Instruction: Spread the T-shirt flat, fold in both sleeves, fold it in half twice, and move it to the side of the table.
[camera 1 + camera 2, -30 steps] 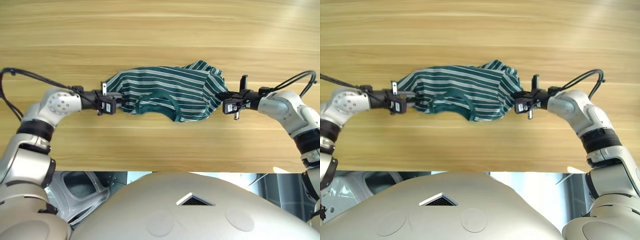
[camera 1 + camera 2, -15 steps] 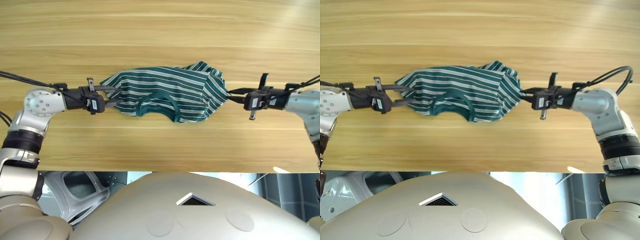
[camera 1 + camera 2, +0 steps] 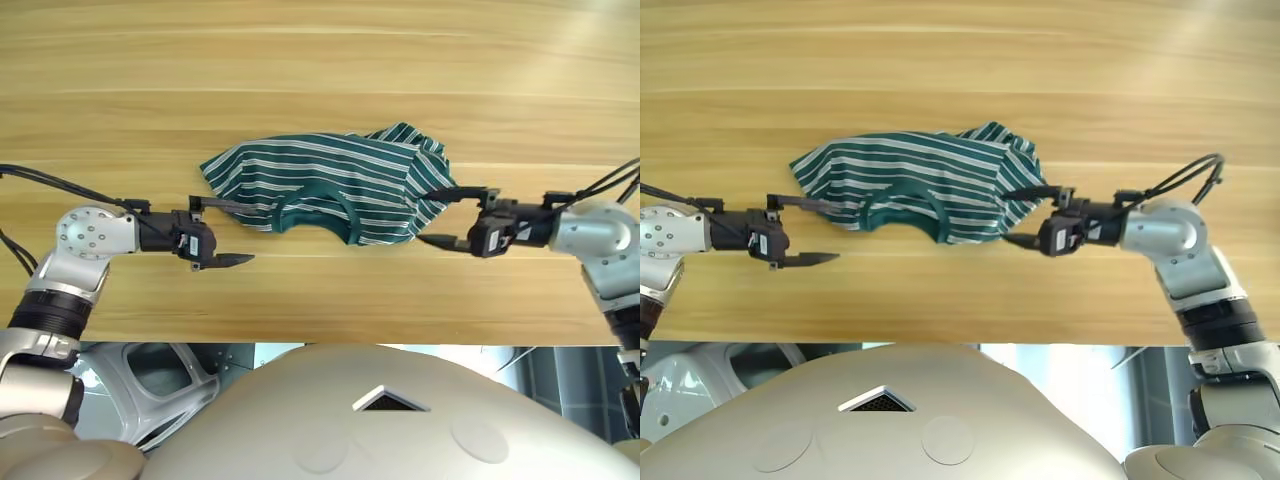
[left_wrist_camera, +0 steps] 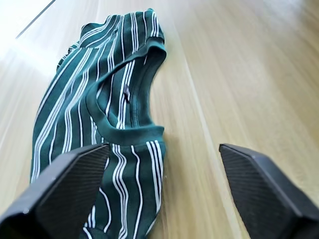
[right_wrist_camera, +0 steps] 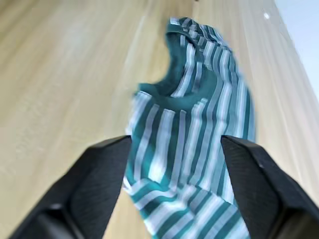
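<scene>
T-shirt [image 3: 330,185] sits mid-table, bunched into a wide crumpled lump. Not flat, sleeves not distinguishable in the folds. The collar [image 3: 318,210] faces the robot on the near edge. Wooden table [image 3: 320,60] all round it.

Left gripper [image 3: 245,233]: fingers wide apart, holding nothing, at the T-shirt's left end. The far finger overlaps the cloth edge and the near one is over bare wood. Can't tell if it touches the fabric.

Right gripper [image 3: 425,217]: also spread wide and empty, at the right end, with the cloth edge just inside the gap. In the right wrist view the striped fabric lies between the fingers [image 5: 99,174].

Handling, my read:
- Thin knit, light, fully limp. No stiffness, so it follows whichever point is pulled and the rest drags.
- Wood looks smooth, so cloth should slide rather than catch. Pulling one side alone likely shifts the whole lump instead of opening it.
- Layers are stacked, so a pinch may take two plies and keep the fold locked in.

Where to grip: outer edges at opposite ends, one ply if possible, low to the table. Collar rib is the thickest and firmest bit but it's central, so poor for spreading. Pull both ends apart together.

Progress: early, spreading step not done.
</scene>
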You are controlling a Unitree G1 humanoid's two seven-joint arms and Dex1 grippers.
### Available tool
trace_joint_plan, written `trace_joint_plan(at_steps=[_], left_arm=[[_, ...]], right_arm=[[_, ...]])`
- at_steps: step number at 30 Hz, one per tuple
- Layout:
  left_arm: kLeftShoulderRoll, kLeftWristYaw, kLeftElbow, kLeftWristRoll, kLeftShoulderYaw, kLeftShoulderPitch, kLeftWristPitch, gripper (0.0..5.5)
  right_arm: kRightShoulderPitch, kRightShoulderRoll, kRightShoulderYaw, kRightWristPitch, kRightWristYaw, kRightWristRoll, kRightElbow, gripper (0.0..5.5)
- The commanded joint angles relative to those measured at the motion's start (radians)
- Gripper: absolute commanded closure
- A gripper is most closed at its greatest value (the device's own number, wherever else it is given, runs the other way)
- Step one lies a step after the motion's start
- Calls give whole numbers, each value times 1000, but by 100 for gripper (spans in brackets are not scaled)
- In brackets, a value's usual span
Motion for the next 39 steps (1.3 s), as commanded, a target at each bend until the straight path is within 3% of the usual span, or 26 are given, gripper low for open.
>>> trace_joint_plan(at_steps=[1,7,13,29,39], left_arm=[[-36,90,92,152,6,-60,-28,91],[-53,221,208,319,-11,-113,-64,13],[-59,283,246,377,-43,-126,-108,13],[-65,325,298,413,-98,-143,-162,296],[-82,411,370,514,-130,-187,-143,450]], right_arm=[[24,37,44,-11,-28,-111,-18,184],[43,79,84,-30,-75,-225,-7,184],[12,119,102,-21,-154,-351,60,184],[-71,116,125,20,-285,-481,185,184],[-64,103,133,11,-292,-480,190,354]])
